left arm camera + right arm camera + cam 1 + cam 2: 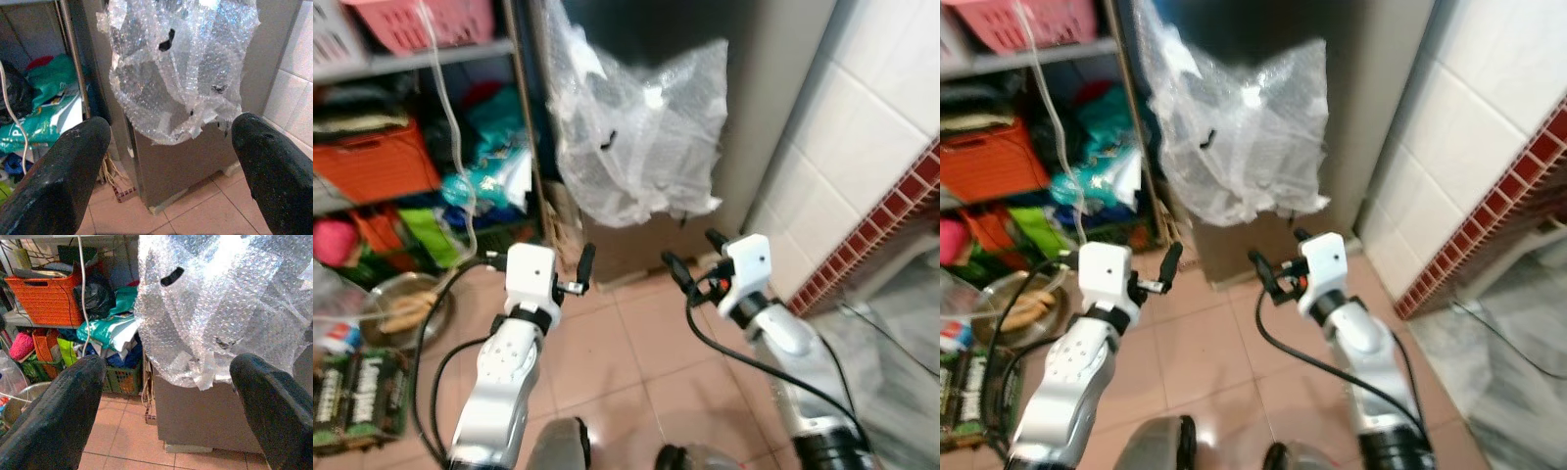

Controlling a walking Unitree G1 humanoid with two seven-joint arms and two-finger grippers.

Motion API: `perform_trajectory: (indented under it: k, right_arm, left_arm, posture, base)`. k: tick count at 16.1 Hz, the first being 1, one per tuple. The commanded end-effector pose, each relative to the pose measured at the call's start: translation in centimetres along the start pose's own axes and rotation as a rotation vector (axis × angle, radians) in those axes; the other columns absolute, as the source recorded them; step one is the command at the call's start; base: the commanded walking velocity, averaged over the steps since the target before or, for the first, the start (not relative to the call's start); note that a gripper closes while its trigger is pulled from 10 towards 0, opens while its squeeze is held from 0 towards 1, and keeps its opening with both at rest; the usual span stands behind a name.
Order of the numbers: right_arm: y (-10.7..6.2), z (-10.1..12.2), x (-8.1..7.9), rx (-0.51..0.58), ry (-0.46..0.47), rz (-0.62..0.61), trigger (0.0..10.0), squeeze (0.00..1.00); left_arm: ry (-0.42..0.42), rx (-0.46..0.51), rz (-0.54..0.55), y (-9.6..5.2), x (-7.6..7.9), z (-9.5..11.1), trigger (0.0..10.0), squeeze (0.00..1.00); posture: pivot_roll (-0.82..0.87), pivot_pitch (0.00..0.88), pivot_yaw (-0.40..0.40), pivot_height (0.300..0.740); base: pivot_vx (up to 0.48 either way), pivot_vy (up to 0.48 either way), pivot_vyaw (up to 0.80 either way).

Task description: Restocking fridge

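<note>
My two silver arms rise from the bottom of the head view, and both grippers hang empty above the pink tiled floor [636, 343]. The left gripper [540, 262] has its fingers [63, 171] spread wide apart with nothing between them, and the right gripper [690, 257] stands just the same, its fingers [58, 406] parted and bare. Ahead of me is the grey fridge [773, 108], its front largely draped in a crumpled sheet of bubble wrap [641, 137] that hangs down over it; I cannot make out a door handle or tell whether the door is ajar. To my left is a cluttered shelf rack [524, 117] with an orange crate [372, 162], a pink basket [421, 22] and bright bags, and lower down a metal bowl [406, 304] and a pack of cans [357, 397] on the floor. To my right runs a white tiled wall [871, 127]. I judge the restocking barely begun — nothing is in hand, the fridge looks unopened, and picking up goods, opening the door and placing them inside all remain.
</note>
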State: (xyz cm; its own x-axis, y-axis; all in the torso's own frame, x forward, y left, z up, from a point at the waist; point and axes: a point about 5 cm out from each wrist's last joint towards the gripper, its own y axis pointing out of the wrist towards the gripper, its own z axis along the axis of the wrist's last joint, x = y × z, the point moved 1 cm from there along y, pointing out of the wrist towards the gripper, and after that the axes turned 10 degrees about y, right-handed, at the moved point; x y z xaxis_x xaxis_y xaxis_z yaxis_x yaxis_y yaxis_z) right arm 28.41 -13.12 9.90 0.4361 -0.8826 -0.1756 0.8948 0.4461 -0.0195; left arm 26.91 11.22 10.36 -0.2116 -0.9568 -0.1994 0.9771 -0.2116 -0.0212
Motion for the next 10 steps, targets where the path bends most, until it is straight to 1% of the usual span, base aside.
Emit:
perform_trajectory:
  k: [1, 2, 3, 4, 5, 6, 7, 8, 10]
  right_arm:
    - [0.1, 0.2, 0.7, 0.013, -0.011, -0.051, 10.0, 0.0]
    - [0.5, 0.5, 1.3, 0.028, -0.015, -0.111, 10.0, 0.0]
    - [0.5, 0.7, 1.6, 0.029, -0.015, -0.138, 10.0, 0.0]
    - [0.1, 0.5, 2.5, 0.018, -0.01, -0.205, 10.0, 0.0]
    - [0.0, 0.6, 3.0, 0.016, -0.025, -0.226, 10.0, 0.0]
    - [0.0, 0.8, 3.3, 0.022, -0.037, -0.24, 10.0, 0.0]
    - [0.0, 0.9, 4.0, 0.026, -0.043, -0.278, 10.0, 0.0]
    - [0.0, 0.8, 4.3, 0.021, -0.037, -0.302, 10.0, 0.0]
    - [0.2, 0.8, 4.0, 0.023, -0.043, -0.297, 10.0, 0.0]
  left_arm:
    - [0.014, 0.014, 0.006, 0.2, -0.2, 0.3, 10.0, 0.0]
    - [0.017, 0.033, 0.032, 0.8, -0.4, 1.0, 10.0, 0.0]
    - [0.015, 0.023, 0.033, 1.0, -0.3, 1.1, 10.0, 0.0]
    - [-0.034, 0.018, -0.001, 0.9, 0.4, 1.2, 10.0, 0.0]
    - [-0.044, 0.008, 0.004, 0.8, 0.3, 0.8, 10.0, 0.0]
    - [-0.042, 0.0, 0.019, 0.7, -0.1, 0.6, 10.0, 0.0]
    - [-0.04, -0.008, 0.032, 0.4, -0.6, 0.4, 10.0, 0.0]
    - [-0.04, -0.022, 0.044, 0.2, -1.0, 0.2, 10.0, 0.0]
    - [-0.043, -0.027, 0.046, 0.0, -0.9, -0.1, 10.0, 0.0]
  posture:
    - [0.06, 0.047, 0.024, 0.74]
    - [0.05, 0.06, 0.026, 0.74]
    - [0.05, 0.069, 0.02, 0.74]
    - [0.04, 0.088, 0.011, 0.74]
    - [0.04, 0.096, 0.008, 0.74]
    - [0.04, 0.104, 0.009, 0.74]
    - [0.06, 0.111, 0.007, 0.74]
    - [0.06, 0.11, 0.004, 0.74]
    - [0.06, 0.1, 0.002, 0.74]
  base:
    - [0.0, 0.0, 0.0]
    - [0.0, 0.0, 0.0]
    - [0.0, 0.0, 0.0]
    - [0.0, 0.48, -0.8]
    - [0.0, 0.48, -0.8]
    - [0.0, 0.48, -0.8]
    - [0.0, 0.48, -0.8]
    - [0.0, 0.48, -0.8]
    - [0.0, 0.465, -0.8]
